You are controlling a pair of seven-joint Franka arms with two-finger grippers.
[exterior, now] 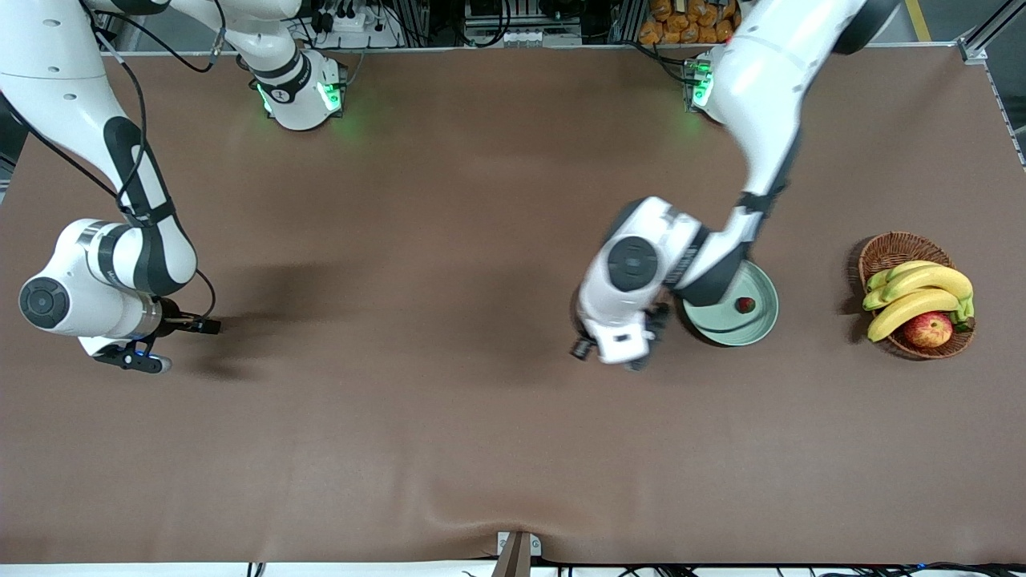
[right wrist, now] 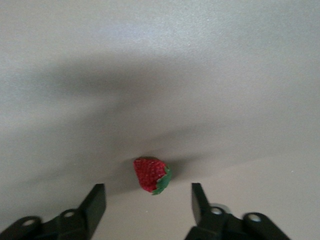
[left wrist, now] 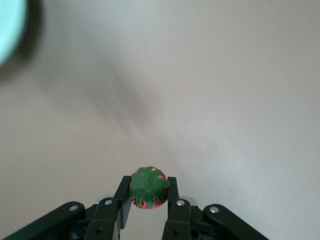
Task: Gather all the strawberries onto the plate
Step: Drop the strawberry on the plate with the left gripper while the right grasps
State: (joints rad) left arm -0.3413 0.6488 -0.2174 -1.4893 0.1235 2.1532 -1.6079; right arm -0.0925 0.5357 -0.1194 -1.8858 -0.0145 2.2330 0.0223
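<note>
The mint-green plate (exterior: 761, 314) lies toward the left arm's end of the table, and one strawberry (exterior: 745, 304) rests in it. My left gripper (left wrist: 148, 192) is over the table beside the plate, shut on a second strawberry (left wrist: 148, 187) whose green cap faces the wrist camera. In the front view the left hand (exterior: 640, 362) hides that berry. At the right arm's end, my right gripper (right wrist: 148, 200) is open and low over the table. A third strawberry (right wrist: 151, 175) lies on the cloth just ahead of the fingertips (right wrist: 95, 200), touching neither. The right gripper (exterior: 210, 324) hides it from the front.
A brown wicker basket (exterior: 882, 252) with bananas (exterior: 918, 292) and an apple (exterior: 928, 328) stands past the plate at the left arm's end. A brown cloth (exterior: 417, 401) covers the table. The plate's rim (left wrist: 7, 25) shows at a corner of the left wrist view.
</note>
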